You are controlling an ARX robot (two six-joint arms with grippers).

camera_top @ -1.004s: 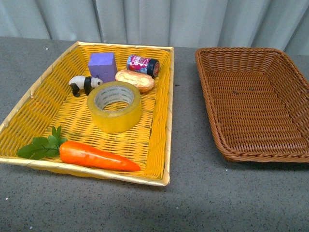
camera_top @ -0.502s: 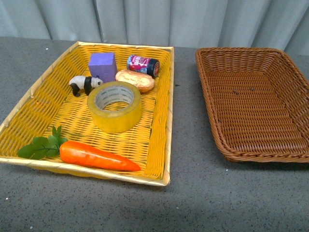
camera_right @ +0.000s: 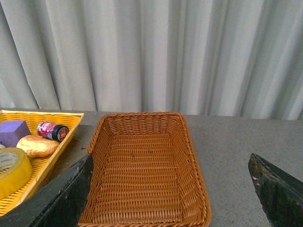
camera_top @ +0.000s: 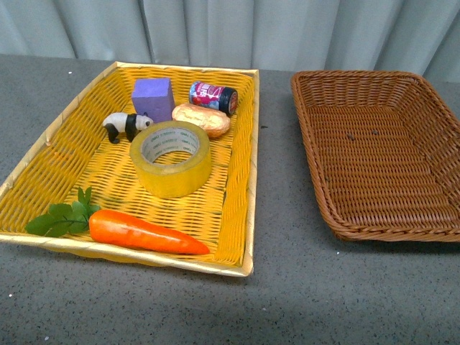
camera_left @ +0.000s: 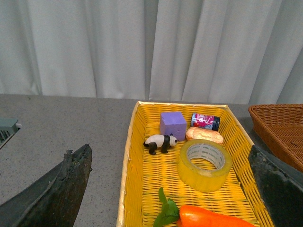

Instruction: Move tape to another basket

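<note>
The tape [camera_top: 171, 158], a wide yellowish roll with a white printed core, lies flat in the middle of the bright yellow basket [camera_top: 241, 208]. It also shows in the left wrist view [camera_left: 204, 164] and at the edge of the right wrist view [camera_right: 12, 172]. The dark brown wicker basket [camera_top: 320, 172] stands empty to the right, and also shows in the right wrist view [camera_right: 189, 156]. Neither gripper shows in the front view. My left gripper [camera_left: 170, 189] is open in front of the yellow basket's near side. My right gripper [camera_right: 173, 189] is open in front of the brown basket.
In the yellow basket with the tape lie a purple block [camera_top: 152, 98], a toy panda [camera_top: 125, 126], a bread roll [camera_top: 201, 119], a small can [camera_top: 213, 97] and a carrot [camera_top: 144, 232] with green leaves. Grey curtains hang behind the grey table.
</note>
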